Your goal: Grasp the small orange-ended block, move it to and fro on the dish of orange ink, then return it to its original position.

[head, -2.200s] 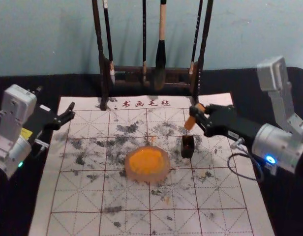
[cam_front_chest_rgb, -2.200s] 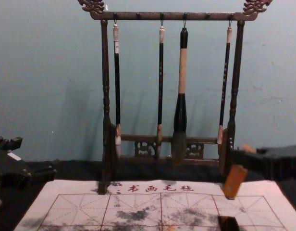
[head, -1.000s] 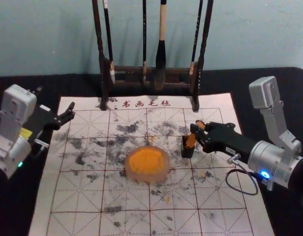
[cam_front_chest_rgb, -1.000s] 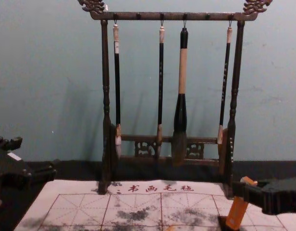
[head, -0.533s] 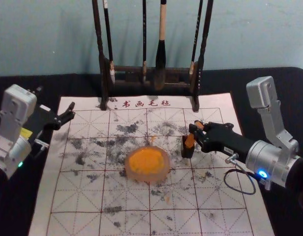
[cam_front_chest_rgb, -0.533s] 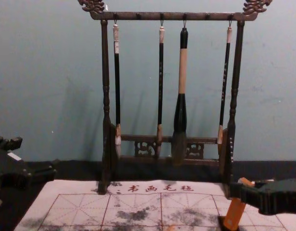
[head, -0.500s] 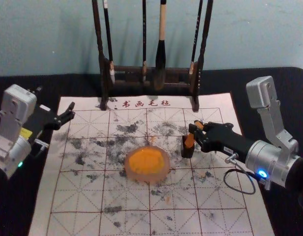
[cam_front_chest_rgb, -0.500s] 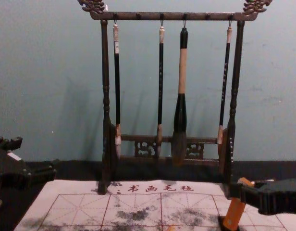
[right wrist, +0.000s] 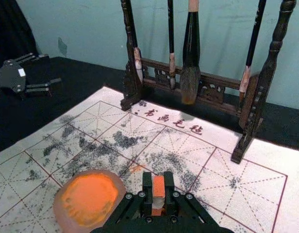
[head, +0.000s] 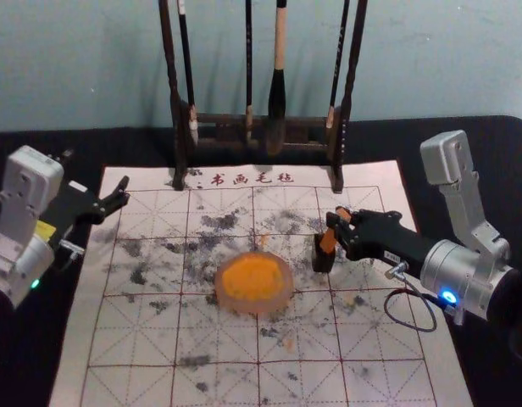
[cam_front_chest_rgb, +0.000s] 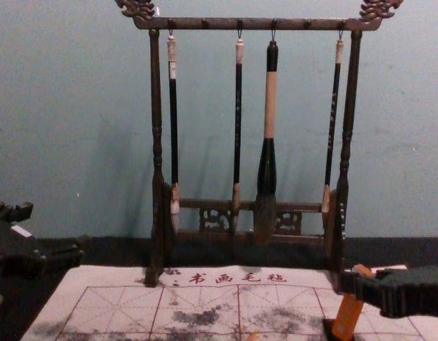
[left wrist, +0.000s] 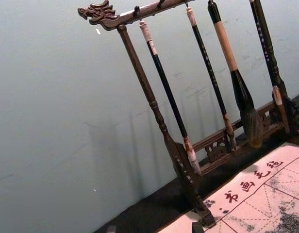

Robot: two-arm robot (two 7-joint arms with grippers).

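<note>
Grasp complete: my right gripper (right wrist: 157,180), over the mat's (head: 388,386) right side, clenches the orange block (cam_front_chest_rgb: 348,316), tilted at the dark holder (head: 323,261). Inking: unconfirmed. Outstanding: release. Left gripper (head: 124,191): parked left, spread. Count: block, 1; ink dish (head: 254,308), 1; holder, 1; mat, 1; rack (cam_front_chest_rgb: 219,23), 1; brushes (cam_front_chest_rgb: 269,106), 4

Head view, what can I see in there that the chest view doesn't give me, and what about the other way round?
Head view: the translucent dish with its orange ink, and the blue light on the right arm.

Chest view: the rack's top rail with its carved ends.

Both: the right gripper, its jaws closed on the orange block at the dark container; the left gripper, jaws apart, at the left; the hanging brushes; and the gridded mat.
</note>
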